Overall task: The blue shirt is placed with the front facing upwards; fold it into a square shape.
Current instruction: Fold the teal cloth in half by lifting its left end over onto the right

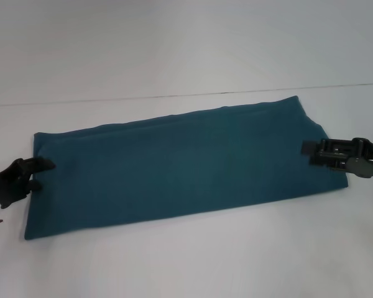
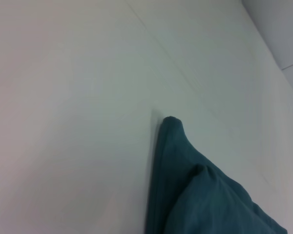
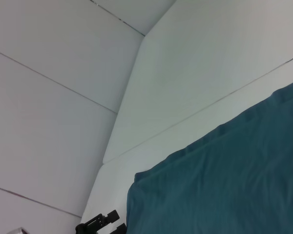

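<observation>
Judging by the blue shirt [image 1: 180, 164], a long band on the counter [image 1: 186, 49], we still owe the crosswise folds, left claw [image 1: 34, 174] spread at one end, right claw [image 1: 311, 152] part open above the other.

A broad dark teal-blue cotton shirt [image 3: 224, 185] lies flat on the white table [image 3: 185, 83], its edge slightly wrinkled. Over the middle of the shirt's left edge sits the black left gripper [image 3: 101, 225].
</observation>
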Tool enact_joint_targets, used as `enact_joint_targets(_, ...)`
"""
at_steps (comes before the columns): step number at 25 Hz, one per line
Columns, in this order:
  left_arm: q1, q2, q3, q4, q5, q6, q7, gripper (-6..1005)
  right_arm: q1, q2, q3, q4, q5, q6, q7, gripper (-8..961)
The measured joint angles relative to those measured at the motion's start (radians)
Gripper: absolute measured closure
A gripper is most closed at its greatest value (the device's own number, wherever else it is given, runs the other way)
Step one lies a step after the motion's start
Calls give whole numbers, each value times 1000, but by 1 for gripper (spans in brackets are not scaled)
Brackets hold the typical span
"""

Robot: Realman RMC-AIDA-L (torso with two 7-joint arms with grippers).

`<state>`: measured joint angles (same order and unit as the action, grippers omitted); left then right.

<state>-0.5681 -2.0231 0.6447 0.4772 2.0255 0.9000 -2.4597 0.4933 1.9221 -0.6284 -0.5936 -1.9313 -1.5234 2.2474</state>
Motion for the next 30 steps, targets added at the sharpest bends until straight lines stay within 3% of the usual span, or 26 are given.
enact_joint_targets(7,-9,1,7,7,25,11,-4,364,2,2,-2,0,0,0,0,333)
enact_joint_targets(14,29,2,6,121,28,142,-14,358,1,3,5,0,0,-4,2,334)
enact_joint_targets(19,37,16,-6,140,58,204,-37,335,4,2,1,0,0,-5,2,334)
enact_joint_targets(30,23,17,0,148,174,152,-49,330,2,3,0,1,0,-1,1,333)
